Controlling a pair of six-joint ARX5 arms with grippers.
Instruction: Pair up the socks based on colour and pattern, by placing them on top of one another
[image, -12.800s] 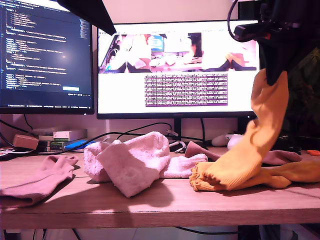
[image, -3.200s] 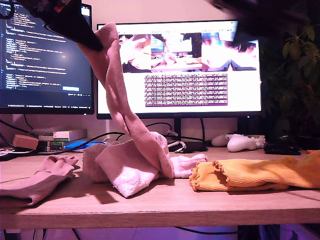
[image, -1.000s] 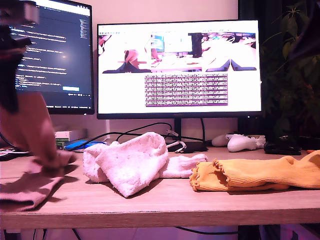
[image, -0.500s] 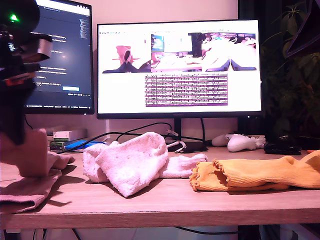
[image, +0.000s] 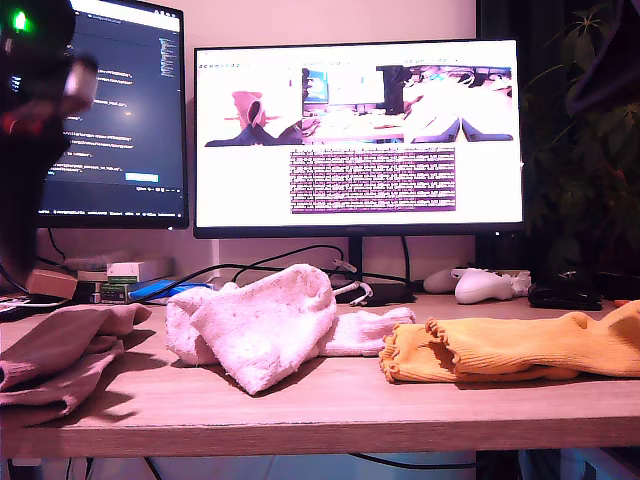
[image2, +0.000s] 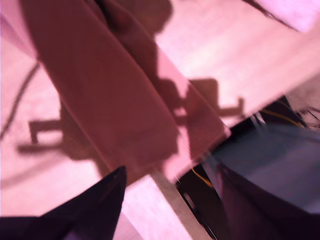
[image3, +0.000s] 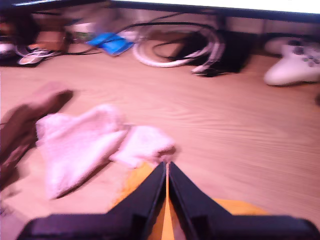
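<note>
Brown-mauve socks (image: 60, 350): stacked as a pair, exterior view's left, near edge of the surface (image: 330, 405).
Our first claw (image2: 170, 200): spread open above them, empty.
Our second claw (image3: 167, 172): closed, empty, over orange socks (image: 510, 350).
White socks (image: 270, 325): heaped mid-surface, paired.

The desk (image: 330, 400) is pale wood with a matt, fine-grained face. At its 9 o'clock end the brown socks (image: 55, 350) are smooth, flat-knit cloth; the white socks (image: 265, 325) look fluffy and looped like towelling. The orange socks (image: 510, 350) at 3 o'clock are ribbed with frilled cuffs, and the controller (image: 485, 285) is smooth white plastic.
</note>
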